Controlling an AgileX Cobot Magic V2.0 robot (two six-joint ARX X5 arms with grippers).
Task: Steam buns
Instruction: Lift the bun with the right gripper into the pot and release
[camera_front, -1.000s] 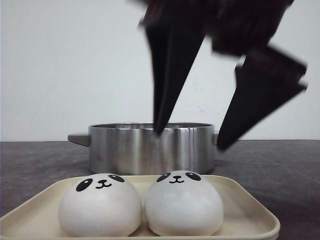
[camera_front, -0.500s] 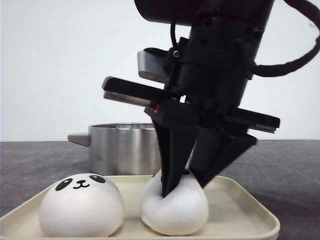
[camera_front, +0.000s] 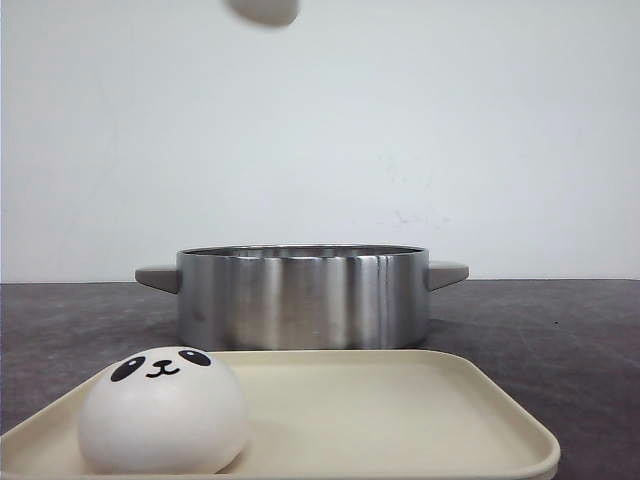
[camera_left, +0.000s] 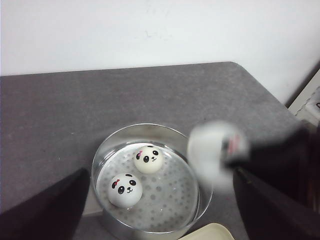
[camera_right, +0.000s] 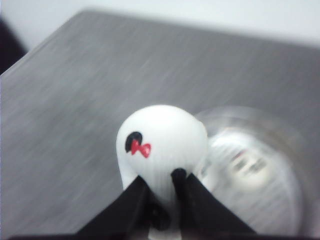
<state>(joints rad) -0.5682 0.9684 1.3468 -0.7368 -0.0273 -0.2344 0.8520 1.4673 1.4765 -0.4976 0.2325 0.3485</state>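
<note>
One panda-faced bun (camera_front: 162, 410) sits on the left of the cream tray (camera_front: 400, 400). My right gripper (camera_right: 160, 187) is shut on another bun (camera_right: 162, 137), which has a red bow and is squeezed between the black fingers. That bun hangs high in the air; only its underside (camera_front: 264, 9) shows in the front view, and it is blurred (camera_left: 212, 150) in the left wrist view. Two more buns (camera_left: 125, 190) (camera_left: 148, 158) lie inside the steel pot (camera_left: 150, 220) on its perforated plate. My left gripper (camera_left: 160, 172) is wide open above the pot, holding nothing.
The steel pot (camera_front: 300, 295) with side handles stands just behind the tray on the dark grey table (camera_front: 560, 330). A white wall is behind. The table's right edge (camera_left: 270, 95) shows in the left wrist view.
My right gripper came down on the tray's right bun, shut on it and lifted it up out of the front view. The other bun was pushed a little to the left.
</note>
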